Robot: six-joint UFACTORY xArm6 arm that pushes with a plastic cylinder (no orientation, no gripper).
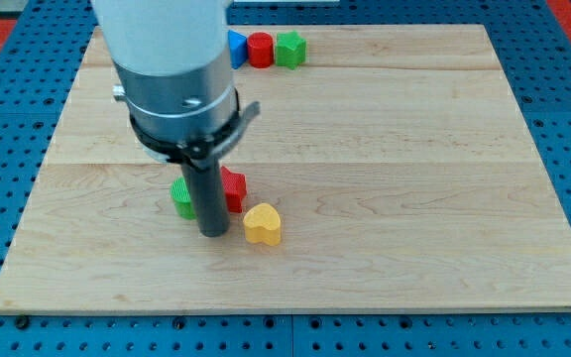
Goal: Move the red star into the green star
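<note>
The red star [234,188] lies near the middle of the wooden board [385,149], partly hidden behind my rod. The green star [289,48] sits at the view's top, at the right end of a row of blocks. My tip [213,233] rests on the board just below and left of the red star, between it and a green block [181,196] whose shape is partly hidden. A yellow heart [263,224] lies just right of my tip.
A red cylinder [260,50] and a blue block [236,48] stand left of the green star at the view's top edge. The arm's grey and white body [171,69] covers the board's upper left.
</note>
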